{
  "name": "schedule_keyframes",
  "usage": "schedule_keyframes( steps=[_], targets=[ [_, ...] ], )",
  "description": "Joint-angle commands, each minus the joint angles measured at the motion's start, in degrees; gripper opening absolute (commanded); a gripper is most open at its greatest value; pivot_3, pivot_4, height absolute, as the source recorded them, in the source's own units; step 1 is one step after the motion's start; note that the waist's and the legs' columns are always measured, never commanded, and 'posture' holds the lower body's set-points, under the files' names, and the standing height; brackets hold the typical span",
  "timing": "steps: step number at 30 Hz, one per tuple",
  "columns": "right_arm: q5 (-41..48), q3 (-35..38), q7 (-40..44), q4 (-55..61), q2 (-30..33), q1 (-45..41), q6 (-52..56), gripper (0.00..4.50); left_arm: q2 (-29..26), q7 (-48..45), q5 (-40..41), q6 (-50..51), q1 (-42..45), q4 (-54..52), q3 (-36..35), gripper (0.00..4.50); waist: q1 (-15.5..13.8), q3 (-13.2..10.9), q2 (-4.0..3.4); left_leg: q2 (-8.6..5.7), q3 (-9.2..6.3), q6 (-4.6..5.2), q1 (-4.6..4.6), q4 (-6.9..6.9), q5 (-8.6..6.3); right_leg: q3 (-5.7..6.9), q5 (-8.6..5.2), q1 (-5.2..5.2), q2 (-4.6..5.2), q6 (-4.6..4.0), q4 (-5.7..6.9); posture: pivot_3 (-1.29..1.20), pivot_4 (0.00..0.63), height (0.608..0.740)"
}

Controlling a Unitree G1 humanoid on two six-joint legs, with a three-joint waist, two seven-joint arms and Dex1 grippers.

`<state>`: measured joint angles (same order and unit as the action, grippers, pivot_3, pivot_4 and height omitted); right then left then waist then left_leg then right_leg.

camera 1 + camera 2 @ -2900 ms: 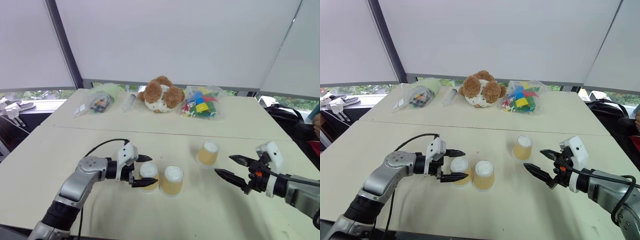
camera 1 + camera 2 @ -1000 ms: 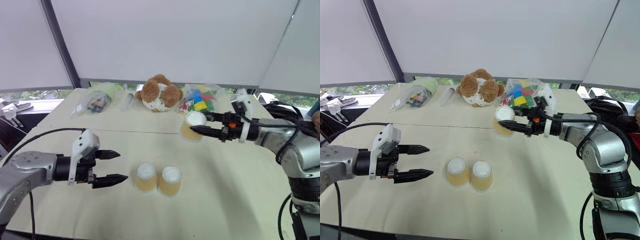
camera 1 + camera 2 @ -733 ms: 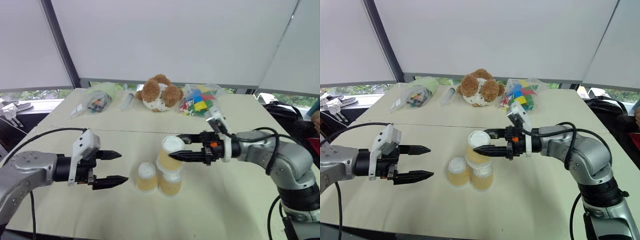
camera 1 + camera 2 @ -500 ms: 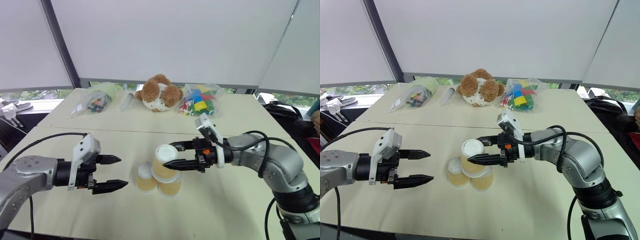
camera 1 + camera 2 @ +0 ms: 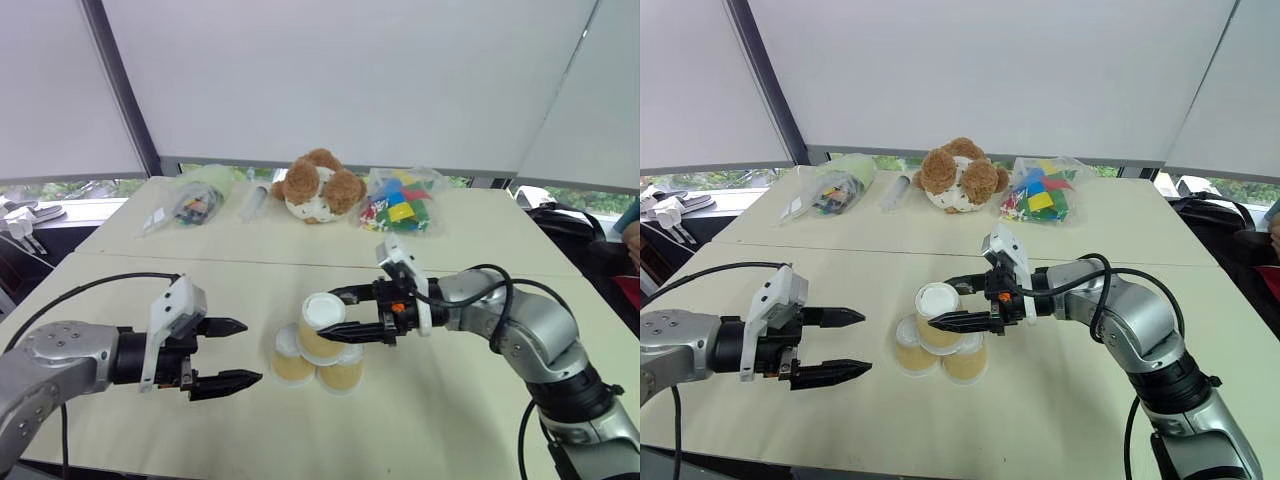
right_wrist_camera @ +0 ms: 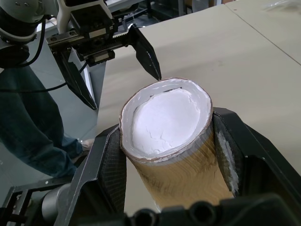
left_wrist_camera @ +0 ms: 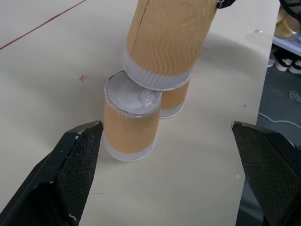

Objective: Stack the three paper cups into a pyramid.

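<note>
The right gripper (image 5: 335, 316) had its black fingers clenched around a tan-yellow tapered paper cup (image 5: 322, 326), tilted over two matching upturned cups (image 5: 293, 356) on the pale desk (image 5: 460, 410); the left gripper (image 5: 238, 352) stood released, beside them, apart.

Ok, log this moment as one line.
right gripper: shut on third cup, tilted over two base cups | left gripper: open, empty | pyramid: unfinished
</note>
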<state>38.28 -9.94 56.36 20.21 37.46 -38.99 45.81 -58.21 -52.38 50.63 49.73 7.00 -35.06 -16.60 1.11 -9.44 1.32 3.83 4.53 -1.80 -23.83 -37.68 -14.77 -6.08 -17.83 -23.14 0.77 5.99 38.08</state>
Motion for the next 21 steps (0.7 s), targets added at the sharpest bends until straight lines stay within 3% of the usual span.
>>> schedule_keyframes(
  steps=[1,21],
  targets=[
    [-0.81,0.13,-0.25,-0.08,-0.45,-1.23,-0.01,2.25,-0.21,0.46,0.62,-0.48,0.13,-1.68,-1.02,4.5,0.01,0.0,0.0,0.0,0.0,0.0,0.0,0.0,0.0,0.0,0.0,0.0,0.0,0.0,0.0,0.0,0.15,0.74],
    [0.23,0.82,2.96,-3.68,-0.18,-5.42,2.5,2.25,1.56,2.69,-0.93,-1.83,-0.87,-2.66,0.83,4.5,0.01,0.0,0.0,0.0,0.01,0.0,0.0,0.01,0.0,0.0,0.0,-0.01,0.0,-0.01,0.0,0.0,0.15,0.74]
  ],
)
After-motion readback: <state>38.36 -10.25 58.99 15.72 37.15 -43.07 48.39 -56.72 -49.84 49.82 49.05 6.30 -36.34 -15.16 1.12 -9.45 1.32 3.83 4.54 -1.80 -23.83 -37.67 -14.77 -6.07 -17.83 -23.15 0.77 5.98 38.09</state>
